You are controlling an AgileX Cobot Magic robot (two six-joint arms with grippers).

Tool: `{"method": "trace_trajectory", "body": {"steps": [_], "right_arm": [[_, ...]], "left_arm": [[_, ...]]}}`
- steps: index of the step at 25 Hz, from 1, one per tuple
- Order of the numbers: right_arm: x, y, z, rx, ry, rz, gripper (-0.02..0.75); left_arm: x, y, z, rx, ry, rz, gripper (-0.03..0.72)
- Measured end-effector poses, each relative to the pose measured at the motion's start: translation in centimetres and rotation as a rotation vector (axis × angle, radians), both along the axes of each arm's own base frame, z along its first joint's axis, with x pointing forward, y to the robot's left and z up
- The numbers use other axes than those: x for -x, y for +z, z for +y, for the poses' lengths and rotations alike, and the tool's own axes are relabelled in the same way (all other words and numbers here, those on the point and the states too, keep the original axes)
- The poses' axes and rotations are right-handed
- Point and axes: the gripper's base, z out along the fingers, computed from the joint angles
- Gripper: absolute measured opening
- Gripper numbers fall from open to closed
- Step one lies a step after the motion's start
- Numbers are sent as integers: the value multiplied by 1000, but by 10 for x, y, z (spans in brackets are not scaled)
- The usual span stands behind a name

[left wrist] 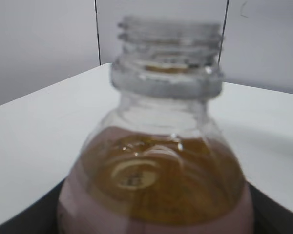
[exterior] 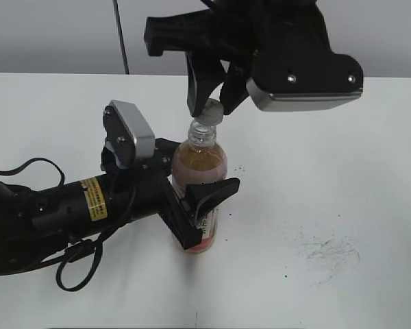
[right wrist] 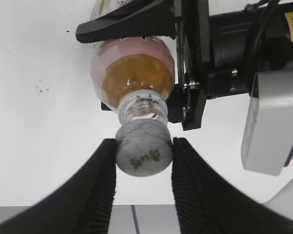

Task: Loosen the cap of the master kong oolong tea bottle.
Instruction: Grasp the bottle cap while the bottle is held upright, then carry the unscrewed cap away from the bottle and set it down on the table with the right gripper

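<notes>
Both arms were matte black, each with a silver-grey camera housing [exterior: 130,130]; the left arm [exterior: 48,212] carried a yellow sticker [exterior: 94,199] and looping black cables [exterior: 75,264].

White table [exterior: 342,171] — matte, flat, carries one standing thing: master kong oolong tea bottle [exterior: 200,164], upright near middle, base touching surface. Dark scuff smudge [exterior: 332,250] on tabletop right of bottle, well apart. Few tiny dark specks [exterior: 241,168] scattered near bottle — same specks show in right wrist view [right wrist: 40,88].
</notes>
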Motion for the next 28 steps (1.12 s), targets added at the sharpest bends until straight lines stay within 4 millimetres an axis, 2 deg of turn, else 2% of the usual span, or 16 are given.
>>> {"method": "trace_trajectory", "body": {"steps": [2,6,12,19,22,28], "right_arm": [[-1,0,-1,1,-46,8,266],[-10,-1,-11,2,-247,29,266],[-39,-9,-50,-33,-739,116,266],[-61,-45,-104,-53,-1390,307,266],[-71,-65,-115,-49,-1637,373,266],[-90,-109,-125,-73,-2283,468,266]], "left_arm": [[0,0,0,0,0,0,445],[0,0,0,0,0,0,445],[0,0,0,1,1,1,445],[0,0,0,1,1,1,445],[0,0,0,1,2,1,445],[0,0,0,1,2,1,445]]}}
